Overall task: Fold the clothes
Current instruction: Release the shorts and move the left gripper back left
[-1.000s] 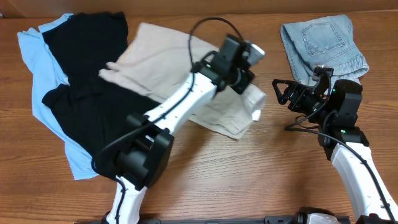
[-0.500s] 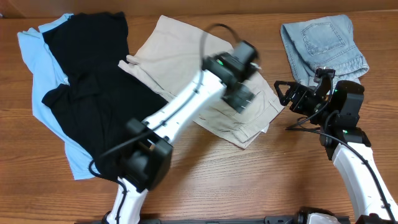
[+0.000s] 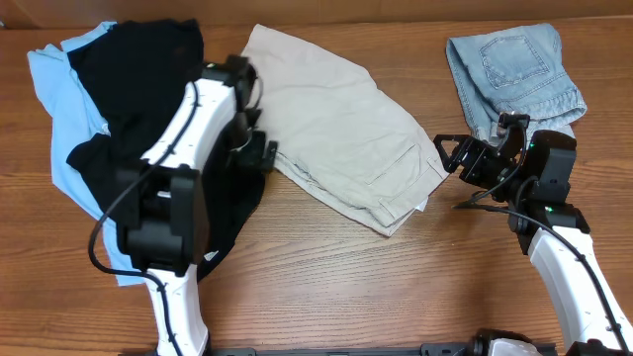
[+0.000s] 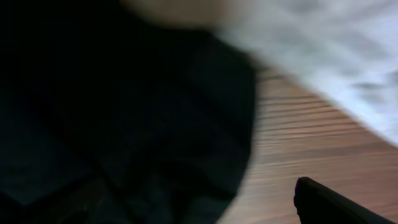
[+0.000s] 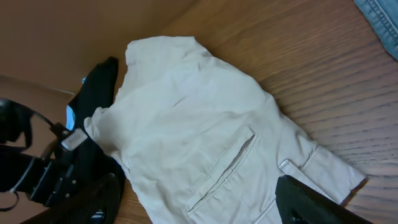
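The beige shorts [image 3: 336, 124] lie spread flat on the middle of the table, back pocket up. In the right wrist view the shorts [image 5: 205, 124] fill the centre. My left gripper [image 3: 258, 156] hangs open at the shorts' left edge, over the rim of a black garment [image 3: 138, 129]. It holds nothing. Its wrist view is blurred, showing the black cloth [image 4: 124, 112], bare wood and one dark finger [image 4: 333, 204]. My right gripper [image 3: 447, 153] stands open just right of the shorts' waistband corner, with nothing held. Both its fingertips [image 5: 314, 202] hover beside the shorts.
Folded light-blue denim shorts [image 3: 514, 69] lie at the back right, behind my right arm. The black garment rests on a light-blue shirt [image 3: 54, 84] at the left. Bare wooden table [image 3: 396, 287] runs along the front.
My left gripper let go of the beige shorts and swung left to the black garment's edge. The shorts now lie flat. The right gripper barely moved.
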Action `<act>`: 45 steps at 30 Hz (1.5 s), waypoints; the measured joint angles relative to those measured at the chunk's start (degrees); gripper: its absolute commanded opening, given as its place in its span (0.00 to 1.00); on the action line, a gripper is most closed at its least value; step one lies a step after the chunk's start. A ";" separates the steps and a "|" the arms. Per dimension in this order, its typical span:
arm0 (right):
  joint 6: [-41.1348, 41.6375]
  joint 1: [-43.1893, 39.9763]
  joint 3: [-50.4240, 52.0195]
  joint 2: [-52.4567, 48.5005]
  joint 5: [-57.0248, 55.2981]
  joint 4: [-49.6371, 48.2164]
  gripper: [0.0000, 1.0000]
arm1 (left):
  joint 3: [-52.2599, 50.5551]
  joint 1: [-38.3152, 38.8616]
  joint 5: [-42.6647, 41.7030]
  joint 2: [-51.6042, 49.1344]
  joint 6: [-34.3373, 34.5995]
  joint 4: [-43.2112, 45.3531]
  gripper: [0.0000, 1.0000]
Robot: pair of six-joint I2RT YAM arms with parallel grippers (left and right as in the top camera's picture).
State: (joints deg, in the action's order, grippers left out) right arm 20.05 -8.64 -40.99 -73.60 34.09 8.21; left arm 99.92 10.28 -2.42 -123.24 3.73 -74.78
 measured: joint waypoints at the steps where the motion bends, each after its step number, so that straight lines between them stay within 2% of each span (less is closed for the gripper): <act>1: 0.02 0.00 0.00 0.00 -0.02 0.11 0.84 | -1.31 -1.05 -0.07 0.00 -0.02 0.83 1.00; 8: -0.17 0.00 0.00 0.00 -0.48 0.39 0.84 | -10.29 -7.04 -0.09 0.00 -0.02 8.22 1.00; 15: -0.20 0.00 0.00 0.00 -0.52 0.42 0.84 | -13.75 -12.59 -0.46 2.27 0.44 12.72 1.00; 24: -0.20 0.00 0.00 0.00 -0.63 0.37 0.84 | -14.36 -25.27 2.71 2.71 -1.84 17.20 1.00; 29: -0.17 0.00 0.00 0.00 -0.63 0.39 0.85 | -14.88 -27.15 6.34 2.71 -3.28 18.67 1.00; 45: -0.22 0.00 0.00 0.00 -0.66 1.68 0.86 | -14.93 -38.53 9.64 2.84 -7.32 25.44 1.00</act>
State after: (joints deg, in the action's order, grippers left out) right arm 19.84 -8.64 -40.99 -73.60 33.43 9.89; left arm 84.99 -28.25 7.22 -120.40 -3.60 -49.34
